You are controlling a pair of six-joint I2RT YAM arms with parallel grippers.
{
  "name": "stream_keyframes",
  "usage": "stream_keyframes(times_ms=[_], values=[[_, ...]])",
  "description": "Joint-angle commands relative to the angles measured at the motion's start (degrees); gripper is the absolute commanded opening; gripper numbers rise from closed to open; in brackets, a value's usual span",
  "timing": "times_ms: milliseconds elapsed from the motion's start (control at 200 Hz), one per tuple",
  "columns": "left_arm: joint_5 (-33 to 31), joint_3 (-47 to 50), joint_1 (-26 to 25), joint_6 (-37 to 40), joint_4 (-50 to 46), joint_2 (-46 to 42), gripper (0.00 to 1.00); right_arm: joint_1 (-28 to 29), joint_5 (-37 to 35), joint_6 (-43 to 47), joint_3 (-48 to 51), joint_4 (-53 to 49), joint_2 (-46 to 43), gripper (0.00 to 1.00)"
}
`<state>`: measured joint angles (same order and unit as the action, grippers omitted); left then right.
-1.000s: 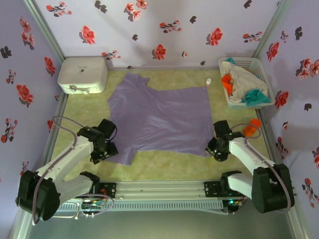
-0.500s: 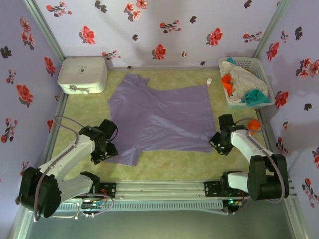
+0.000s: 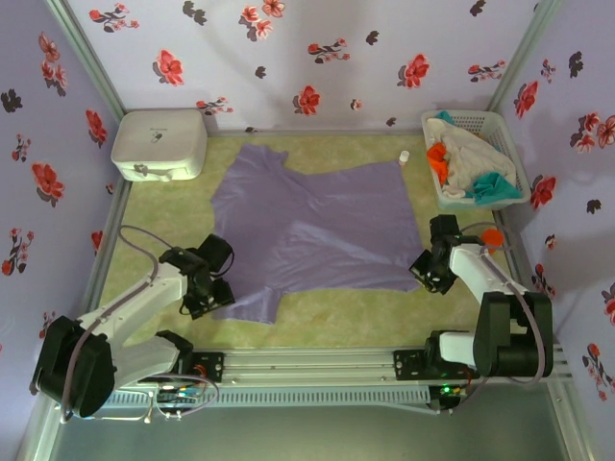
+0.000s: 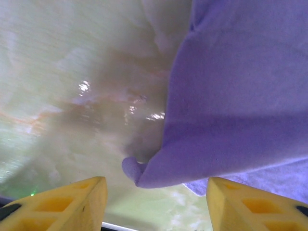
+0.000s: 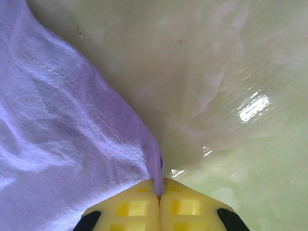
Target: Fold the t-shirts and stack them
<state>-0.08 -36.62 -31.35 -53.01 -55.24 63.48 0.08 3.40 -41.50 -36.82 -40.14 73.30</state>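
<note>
A lavender-purple t-shirt [image 3: 307,226] lies spread on the green table, its near hem now pulled in. At the near-right corner of that shirt [image 5: 57,130], my right gripper [image 3: 429,273] [image 5: 160,191] is shut, with the hem corner pinched between its yellow fingers. My left gripper [image 3: 215,294] [image 4: 156,207] stands open over the near-left corner. A curled cloth tip [image 4: 139,173] of the shirt [image 4: 231,91] lies between its fingers [image 4: 72,204], touching neither. More t-shirts in orange [image 3: 437,158], off-white [image 3: 471,154] and teal [image 3: 493,186] are heaped at the back right.
The heaped shirts fill a white lattice basket [image 3: 507,134] by the right wall. A white rounded box [image 3: 159,144] stands at the back left. A small white item [image 3: 404,157] lies by the shirt's far-right corner. Flowered walls close in three sides.
My right gripper shut on the shirt's near-right corner and drew it back and to the right, lifting the near hem away from the front edge. My left gripper shifted right and its jaws narrowed.
</note>
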Motion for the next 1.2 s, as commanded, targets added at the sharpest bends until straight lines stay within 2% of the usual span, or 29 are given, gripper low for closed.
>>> stream_keyframes(times_ms=[0,295,425,520,680,875,1065,1190], values=[[1.17,2.12,-1.37,-1.89,1.21,-1.87,0.57,-0.27,0.73,0.85,-0.04,0.24,0.10,0.00],[0.87,4.02,-1.87,-3.15,7.27,1.92,0.50,-0.34,0.21,1.50,-0.40,-0.61,-0.12,0.00],[0.13,3.91,-2.05,-3.07,9.35,4.62,0.41,-0.33,0.57,1.83,-0.53,-1.10,-0.57,0.00],[-0.62,3.66,-2.09,-2.84,9.46,6.03,0.28,-0.34,1.47,1.85,-0.27,-0.69,-1.08,0.00],[-1.22,2.27,-2.04,-2.27,8.40,4.88,0.00,-0.34,3.23,2.44,-0.17,0.18,-2.00,0.00],[-2.91,-4.46,-0.79,0.58,3.13,2.50,0.00,-0.34,5.23,4.57,-1.80,0.10,-3.85,0.00],[-2.98,-14.32,3.76,5.69,-2.47,1.77,0.00,-0.34,5.45,6.22,-5.20,0.61,-8.48,0.00],[-2.08,-21.01,7.04,9.42,-2.94,2.68,0.00,-0.34,6.57,7.13,-8.60,2.28,-9.75,0.00]])
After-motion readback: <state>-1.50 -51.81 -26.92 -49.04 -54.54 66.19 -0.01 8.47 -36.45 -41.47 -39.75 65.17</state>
